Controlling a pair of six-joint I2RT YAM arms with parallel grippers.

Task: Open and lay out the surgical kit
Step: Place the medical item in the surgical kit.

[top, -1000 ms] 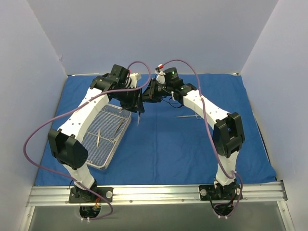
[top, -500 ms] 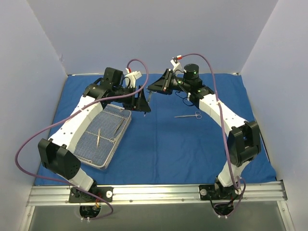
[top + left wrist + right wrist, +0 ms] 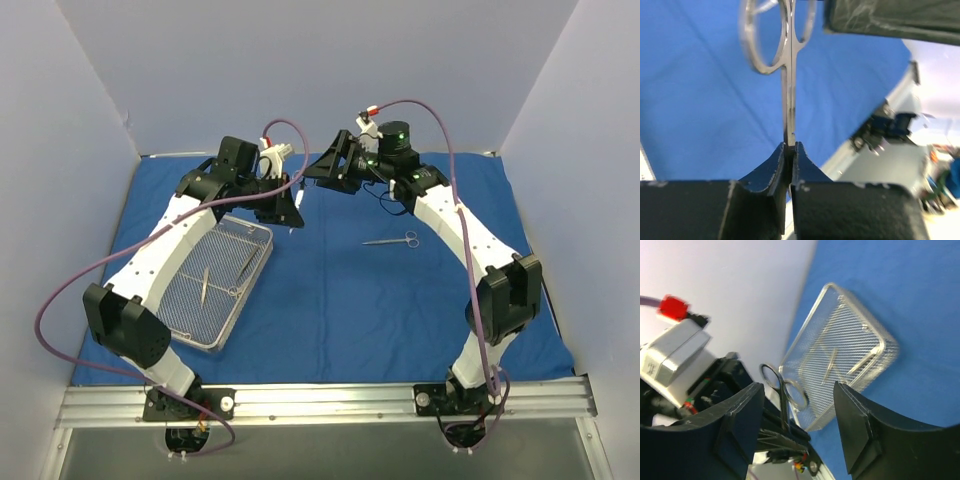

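One scissors (image 3: 789, 100) sits clamped in left end effector (image 3: 790, 147). Likely handover: right end effector (image 3: 799, 387), jaws apart, must close on it next.

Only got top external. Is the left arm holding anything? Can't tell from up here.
Observer: Yes. In the left wrist view the left fingers are shut on the scissors at the blade end, with the rings pointing away.
Operator: Right side?
Observer: The right fingers are open. In the right wrist view the rings line up with the gap between them, but I can't tell if they're inside it.
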